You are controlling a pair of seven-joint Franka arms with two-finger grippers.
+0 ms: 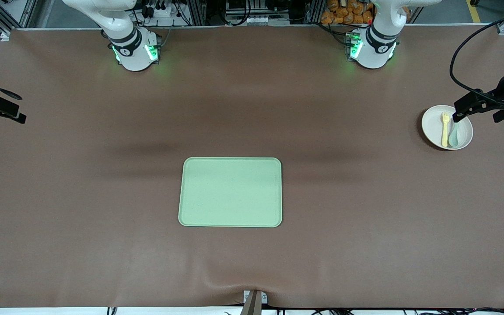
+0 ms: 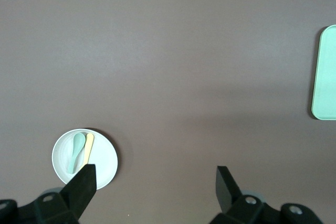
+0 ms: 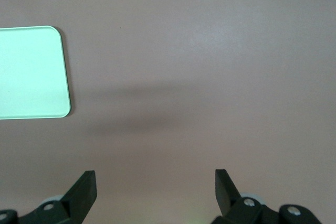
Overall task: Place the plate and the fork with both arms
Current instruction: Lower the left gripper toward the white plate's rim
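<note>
The right gripper [image 3: 155, 190] hangs over bare bench [image 1: 59, 197] at the right arm's end, jaws spread wide and holding nothing; that arm waits, and in its wrist view only the corner of the green tray [image 1: 230, 192] shows past the gripper, well apart from it; the tray lies flat at mid-bench with nothing on it.

Toward the left arm's end, the left gripper [image 2: 156, 187] hovers with its jaws parted and empty, above the edge of the plate [image 1: 431, 129]; the plate sits on the bench far below the fingertips; the fork [image 1: 444, 129] lies in the plate, side by side with the spoon [image 1: 453, 136] and apparently touching it.

Handling, as a judgement: the plate looks light, stiff and smooth, so a pinch across its raised rim is the likely hold, kept level or the cutlery may slide; the fork is small, light, probably slippery plastic, lying low in the dish; take it across the handle's middle, clear of the spoon, which could be dragged along.

Count: one plate, one fork, one spoon, one tray, two arms, two grippers.
</note>
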